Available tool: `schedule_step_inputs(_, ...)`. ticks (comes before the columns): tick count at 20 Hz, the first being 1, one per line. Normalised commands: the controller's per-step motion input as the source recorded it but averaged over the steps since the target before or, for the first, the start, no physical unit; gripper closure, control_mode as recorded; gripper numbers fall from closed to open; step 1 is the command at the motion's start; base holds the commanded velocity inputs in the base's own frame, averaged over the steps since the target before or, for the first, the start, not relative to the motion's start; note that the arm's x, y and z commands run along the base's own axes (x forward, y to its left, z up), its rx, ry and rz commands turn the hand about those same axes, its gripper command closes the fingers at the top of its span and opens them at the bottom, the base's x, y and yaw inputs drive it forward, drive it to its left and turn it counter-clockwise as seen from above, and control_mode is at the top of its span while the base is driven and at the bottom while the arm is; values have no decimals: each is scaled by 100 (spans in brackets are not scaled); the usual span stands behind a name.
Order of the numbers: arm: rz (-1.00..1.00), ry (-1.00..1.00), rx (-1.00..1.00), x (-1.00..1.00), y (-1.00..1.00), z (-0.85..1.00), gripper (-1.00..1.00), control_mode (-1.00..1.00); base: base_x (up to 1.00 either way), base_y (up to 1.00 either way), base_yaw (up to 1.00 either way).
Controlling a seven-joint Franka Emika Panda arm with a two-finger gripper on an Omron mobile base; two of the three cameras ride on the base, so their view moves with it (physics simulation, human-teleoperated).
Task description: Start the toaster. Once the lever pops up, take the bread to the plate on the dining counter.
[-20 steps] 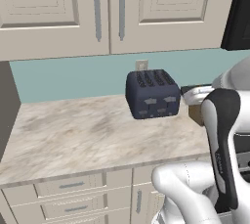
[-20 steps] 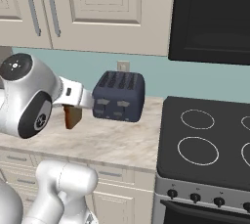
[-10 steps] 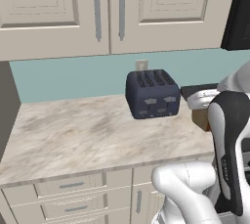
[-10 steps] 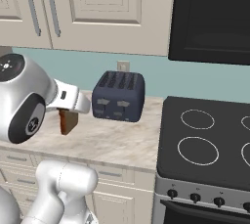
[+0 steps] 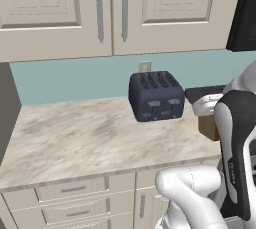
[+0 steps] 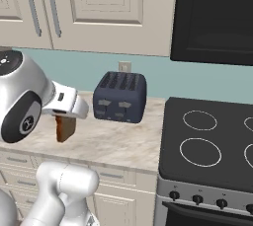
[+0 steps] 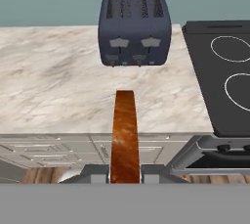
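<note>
end effector clamping bread, drawn farther back from toaster

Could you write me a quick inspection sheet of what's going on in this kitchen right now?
Surface: marbled worktop, bare apart from the toaster.
Job's things: navy toaster stands near the back wall, slots up; bread hangs edge-on in the gripper, clear of the toaster, in front of it; plate and dining counter: nothing seen.
Clutter: nothing seen.
Grippers: gripper shut on the bread.
Cables: nothing seen; wall outlet behind the toaster.
Surroundings: cream cabinets above, drawers below, black stove beside the toaster.
</note>
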Motion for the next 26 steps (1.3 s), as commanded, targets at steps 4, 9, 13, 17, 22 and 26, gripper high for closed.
schedule_step_inputs(4,0,14,-1,-12,21,0,100,-100,0,0,0)
schedule_step_inputs(9,0,9,0,0,8,0,100,-100,0,0,0)
schedule_step_inputs(13,0,3,0,0,0,0,100,-100,0,0,0)
schedule_step_inputs(17,0,0,0,0,0,0,100,-100,0,0,0)
schedule_step_inputs(22,0,0,0,0,0,-1,100,100,-3,0,0)
schedule_step_inputs(26,0,0,0,0,0,0,100,100,-61,-3,0)
